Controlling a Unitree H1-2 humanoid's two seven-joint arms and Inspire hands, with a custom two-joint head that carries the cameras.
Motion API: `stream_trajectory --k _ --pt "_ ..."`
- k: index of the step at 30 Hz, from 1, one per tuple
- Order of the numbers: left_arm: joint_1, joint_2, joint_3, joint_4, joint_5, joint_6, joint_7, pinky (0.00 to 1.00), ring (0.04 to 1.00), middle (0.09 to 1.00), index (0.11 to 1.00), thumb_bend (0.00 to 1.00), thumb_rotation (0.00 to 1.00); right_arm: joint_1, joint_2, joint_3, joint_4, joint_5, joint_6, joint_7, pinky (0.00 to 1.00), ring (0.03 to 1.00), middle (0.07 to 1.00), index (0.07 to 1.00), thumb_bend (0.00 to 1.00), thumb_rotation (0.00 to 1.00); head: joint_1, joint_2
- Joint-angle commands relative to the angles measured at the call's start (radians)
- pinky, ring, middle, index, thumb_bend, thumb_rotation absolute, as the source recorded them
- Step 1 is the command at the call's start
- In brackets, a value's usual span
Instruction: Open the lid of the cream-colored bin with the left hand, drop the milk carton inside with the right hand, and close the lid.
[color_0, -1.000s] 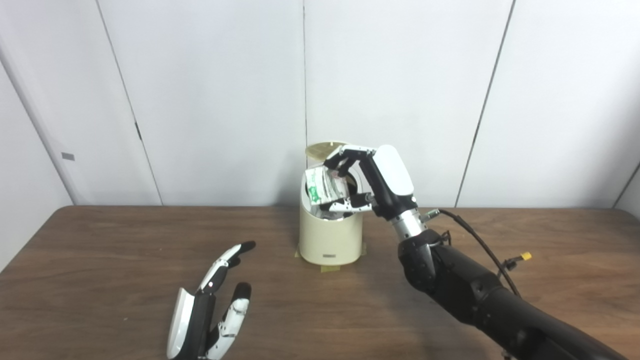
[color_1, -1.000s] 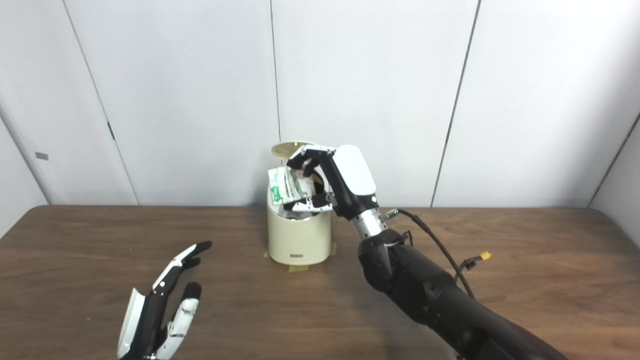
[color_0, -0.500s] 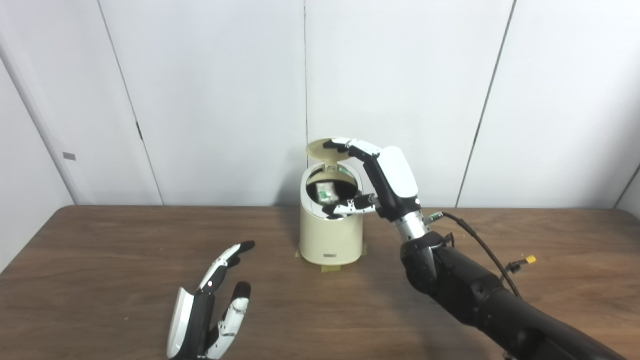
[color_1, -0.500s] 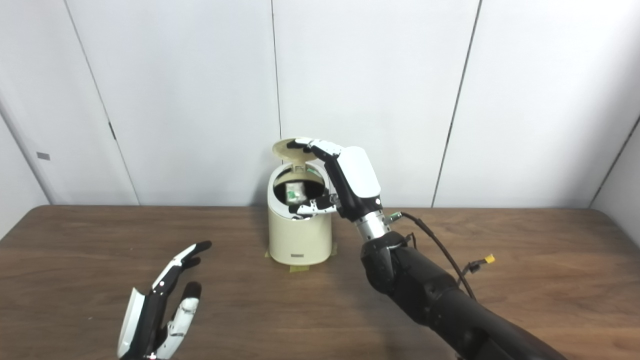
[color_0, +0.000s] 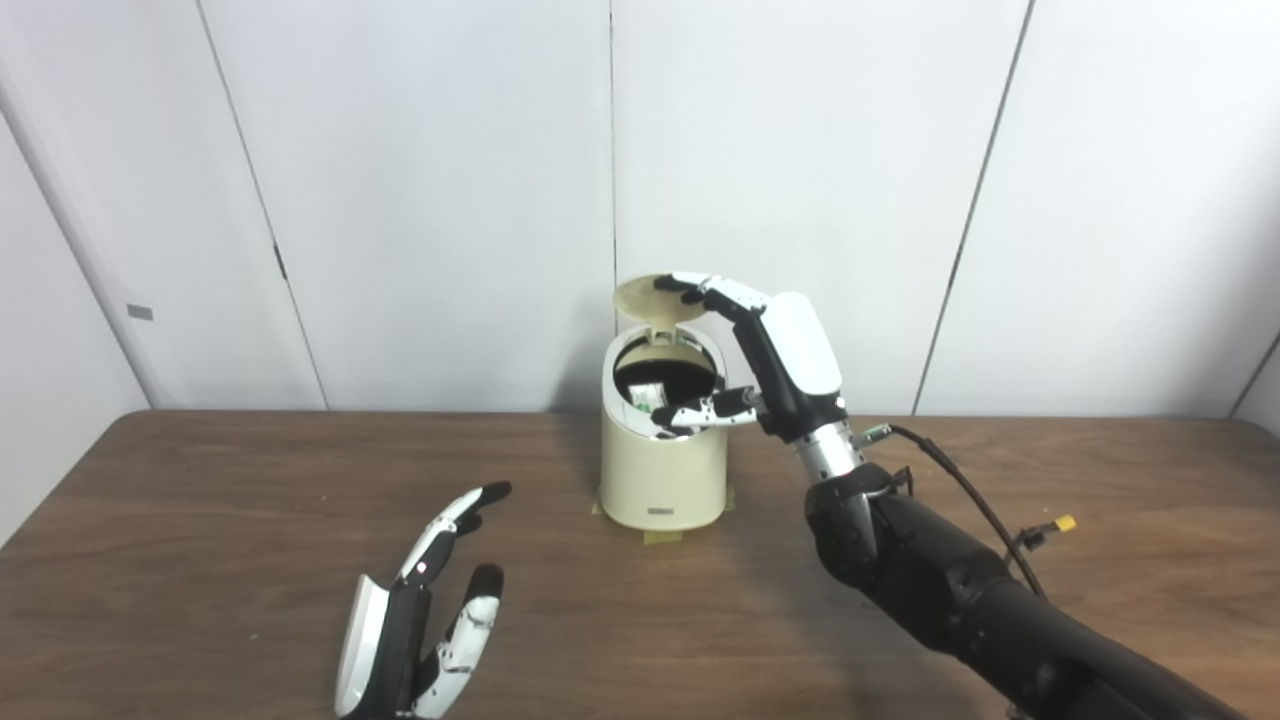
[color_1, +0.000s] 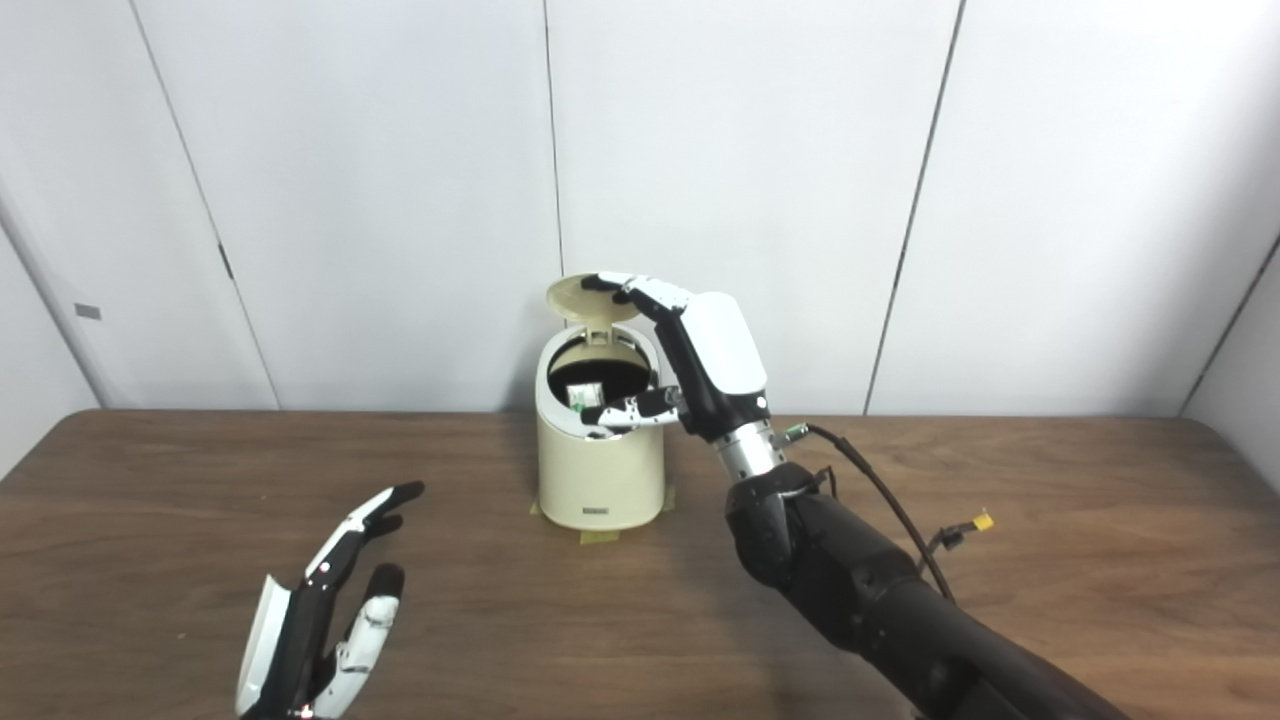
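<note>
The cream-colored bin (color_0: 662, 470) stands upright near the far edge of the wooden tabletop (color_0: 200, 560), on bits of yellowish tape (color_0: 660, 537). Its round lid (color_0: 645, 297) is tipped up at the back, leaving the dark mouth open. Inside, low against the left wall, a corner of the milk carton (color_0: 645, 397) shows white with green print; the rest of it is hidden by the rim.

A second ago the carton was clamped in the right hand just over the mouth. Half a second ago it had left the hand and sat higher in the opening; now it lies deeper, with less of it showing. The bin and the left hand have not moved.

The right hand (color_0: 765, 360) holds nothing. It is spread wide over the bin: its fingers (color_0: 700, 290) arch up and over to the front edge of the raised lid, touching it or very nearly so, while the thumb (color_0: 700, 412) reaches across the near rim of the mouth.

The left hand (color_0: 415, 625) is open and empty, fingers apart and pointing toward the bin, raised over the tabletop and well apart from it.
</note>
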Motion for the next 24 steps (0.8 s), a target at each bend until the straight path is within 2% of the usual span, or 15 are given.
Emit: stream_trajectory --k 1,2,4,7,10,11,12,15,16,17,18,20,24 --pt "0.055 -0.046 -0.024 0.081 0.005 -0.034 0.018 0.83 0.882 0.858 0.834 0.39 0.88 -0.028 0.009 -0.052 -0.050 0.033 -0.026 -0.061 0.54 0.585 0.594 0.573 0.74 0.44 0.001 0.000" --pt "0.052 -0.044 -0.024 0.086 0.007 -0.037 0.021 0.83 0.882 0.857 0.834 0.39 0.88 -0.013 0.016 -0.073 -0.068 0.039 -0.026 -0.082 0.51 0.537 0.548 0.531 0.68 0.39 0.001 0.000" --pt "0.048 -0.041 -0.023 0.096 0.016 -0.043 0.030 0.83 0.880 0.855 0.831 0.39 0.88 0.022 0.029 -0.120 -0.120 0.073 -0.026 -0.089 0.42 0.441 0.467 0.491 0.56 0.23 -0.003 -0.001" --pt "0.038 -0.037 -0.024 0.110 0.017 -0.045 0.037 0.83 0.880 0.855 0.830 0.39 0.88 0.070 0.036 -0.181 -0.191 0.119 -0.026 -0.051 0.31 0.337 0.387 0.477 0.51 0.17 -0.017 -0.009" --pt "0.030 -0.031 -0.029 0.121 0.010 -0.046 0.044 0.83 0.882 0.856 0.829 0.39 0.89 0.116 0.045 -0.249 -0.245 0.142 -0.026 -0.019 0.26 0.297 0.353 0.475 0.51 0.16 -0.021 -0.011" --pt "0.027 -0.029 -0.030 0.124 0.005 -0.047 0.049 0.83 0.882 0.856 0.830 0.39 0.90 0.134 0.044 -0.268 -0.262 0.141 -0.026 -0.003 0.26 0.308 0.361 0.475 0.50 0.16 -0.024 -0.011" --pt "0.025 -0.028 -0.031 0.126 0.001 -0.048 0.055 0.83 0.876 0.852 0.829 0.40 0.91 0.155 0.042 -0.287 -0.280 0.146 -0.026 0.024 0.31 0.359 0.404 0.477 0.50 0.17 -0.028 -0.011" --pt "0.019 -0.022 -0.038 0.131 -0.015 -0.050 0.067 0.83 0.874 0.849 0.832 0.40 0.93 0.230 0.015 -0.322 -0.360 0.160 -0.026 0.164 0.46 0.551 0.588 0.491 0.49 0.18 -0.033 -0.013" --pt "0.016 -0.019 -0.041 0.135 -0.018 -0.050 0.071 0.84 0.875 0.850 0.834 0.39 0.94 0.252 0.004 -0.328 -0.385 0.162 -0.026 0.211 0.57 0.664 0.701 0.635 0.48 0.53 -0.038 -0.015" --pt "0.015 -0.018 -0.041 0.138 -0.017 -0.050 0.074 0.84 0.876 0.850 0.834 0.39 0.94 0.281 -0.005 -0.340 -0.420 0.179 -0.026 0.265 0.62 0.718 0.755 0.701 0.48 0.67 -0.041 -0.017" --pt "0.012 -0.014 -0.044 0.141 -0.017 -0.050 0.076 0.84 0.876 0.850 0.835 0.38 0.95 0.310 -0.008 -0.356 -0.456 0.210 -0.026 0.318 0.69 0.776 0.811 0.766 0.51 0.76 -0.044 -0.019" --pt "0.009 -0.008 -0.050 0.143 -0.021 -0.050 0.079 0.84 0.880 0.855 0.840 0.37 0.96 0.363 -0.003 -0.396 -0.516 0.269 -0.026 0.406 0.80 0.850 0.872 0.846 0.58 0.79 -0.046 -0.018" --pt "0.004 -0.004 -0.062 0.146 -0.042 -0.050 0.088 0.84 0.878 0.853 0.834 0.37 0.95 0.468 0.018 -0.476 -0.608 0.283 -0.025 0.493 0.81 0.845 0.856 0.851 0.64 0.77 -0.046 -0.020"
